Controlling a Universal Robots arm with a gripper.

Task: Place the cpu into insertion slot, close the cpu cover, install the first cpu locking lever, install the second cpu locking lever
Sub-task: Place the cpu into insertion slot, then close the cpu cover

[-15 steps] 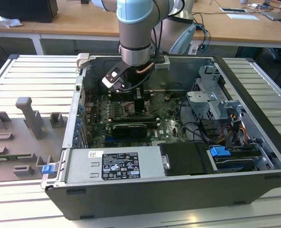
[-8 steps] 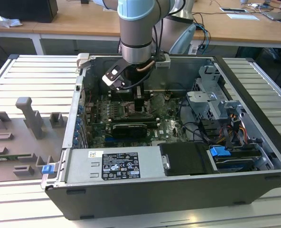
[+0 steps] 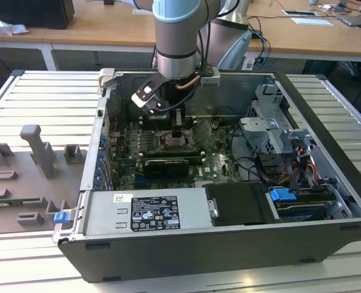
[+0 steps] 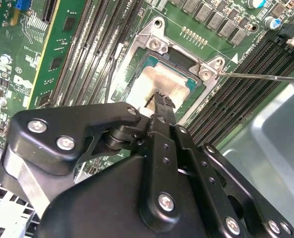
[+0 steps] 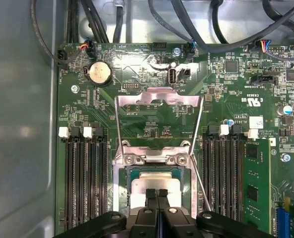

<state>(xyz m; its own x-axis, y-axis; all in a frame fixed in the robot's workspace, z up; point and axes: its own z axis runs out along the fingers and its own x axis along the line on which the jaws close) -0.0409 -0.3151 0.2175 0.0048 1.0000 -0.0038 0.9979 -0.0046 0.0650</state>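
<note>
Fingertips of the black two-finger gripper (image 5: 157, 194) are pressed together on nothing, directly above the small silvery-grey square cpu (image 5: 147, 179). It lies flat in the dark, metal-rimmed insertion slot (image 5: 119, 198). The thin silvery cpu cover (image 5: 157, 95) stands open past its hinge.

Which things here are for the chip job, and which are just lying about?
For the job:
- cpu, sitting in its socket
- insertion slot
- cpu cover
- gripper, tips at the cpu

Just lying about:
- round battery
- memory slots
- cables
- grey tray
</note>
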